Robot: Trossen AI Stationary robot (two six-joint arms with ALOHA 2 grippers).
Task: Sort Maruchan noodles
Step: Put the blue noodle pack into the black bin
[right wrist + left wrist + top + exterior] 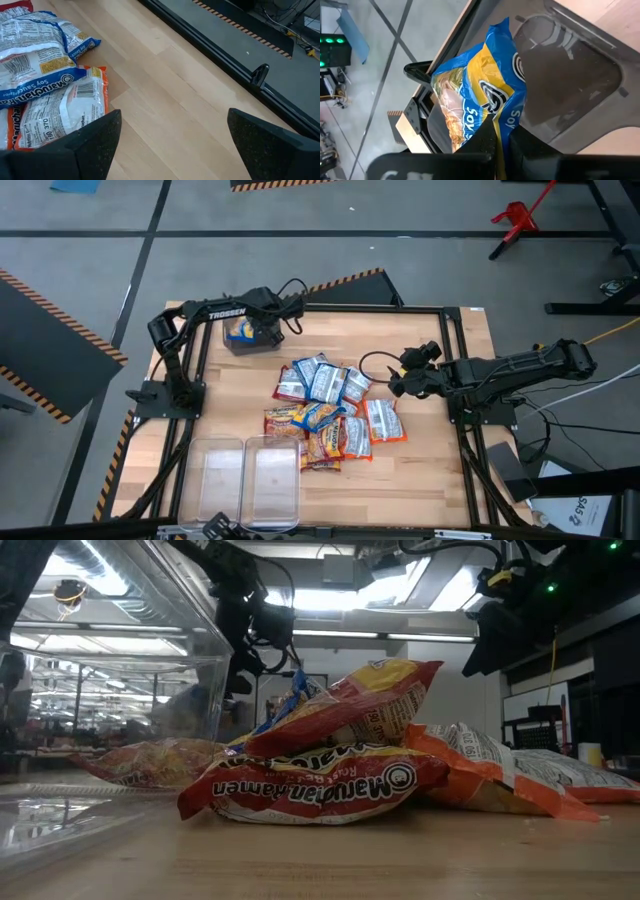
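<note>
Left gripper (262, 332): dark fingers clamped on one blue-and-yellow packet (480, 95), crinkly glossy plastic, flat and rectangular, held over a clear bin (232, 342) at the far left corner of the wooden table (430, 470).

Right gripper (396, 385): fingers spread wide, holding nothing, poised just beside the right edge of the packet pile (328, 412).

Packet pile: Maruchan ramen packets heaped at the table's middle, overlapping; blue-and-white ones on the far side, red-and-yellow and orange-and-white ones nearer the front.

Two clear bins (250, 478): rigid transparent plastic, rectangular with rounded corners, side by side at the table's front edge, left of the pile.
</note>
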